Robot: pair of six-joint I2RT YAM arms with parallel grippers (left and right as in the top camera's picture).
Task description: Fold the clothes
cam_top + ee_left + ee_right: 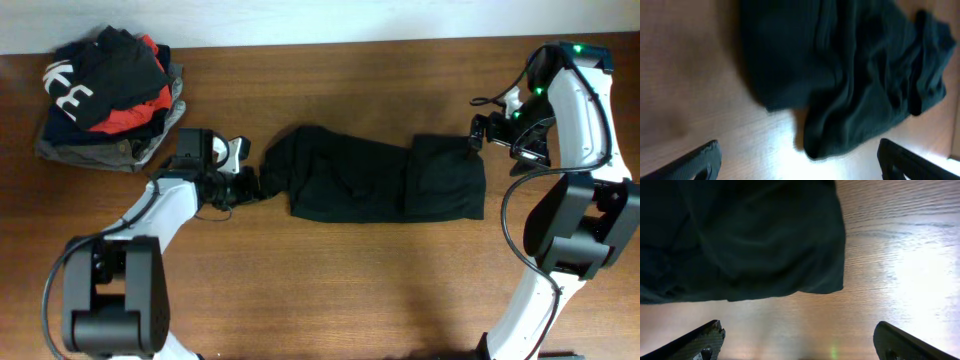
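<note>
Lying limp, the black top (385, 178) looks soft, light — its corners suit pinching. Left gripper (247, 181) and right gripper (479, 136) gape empty.

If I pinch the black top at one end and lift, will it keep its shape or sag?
Probably sag: the black top lies in soft creases and bunches at its left end, so it looks floppy. A one-end lift would likely undo the layer folded over its right end. Pushed, it would probably wrinkle rather than slide on the wooden table.
</note>
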